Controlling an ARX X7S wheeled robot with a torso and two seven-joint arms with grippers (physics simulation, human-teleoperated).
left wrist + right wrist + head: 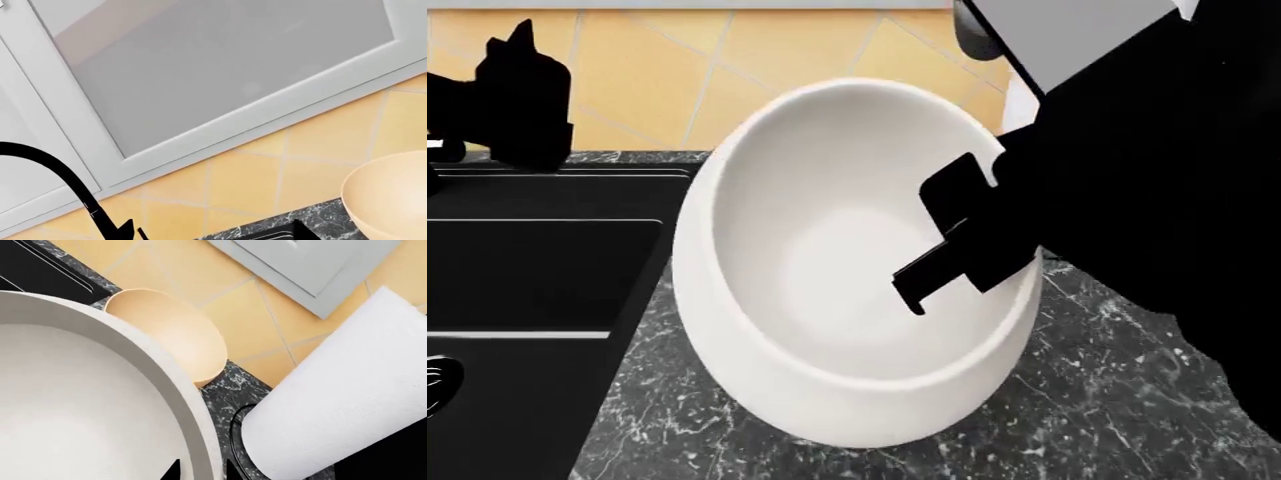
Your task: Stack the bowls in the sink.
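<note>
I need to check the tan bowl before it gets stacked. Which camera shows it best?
The right wrist view: the tan bowl shows its rim and inside, on the dark counter beyond the white bowl. The left wrist view catches only part of it at the picture's edge. In the head view it cannot be seen.

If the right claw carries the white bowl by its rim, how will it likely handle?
The white bowl looks rigid, so it should not flex. Its glossy, smooth wall suggests it could slip in the right claw. It is already held tilted above the counter, and the grip on its rim probably lets it rock or swing.
</note>
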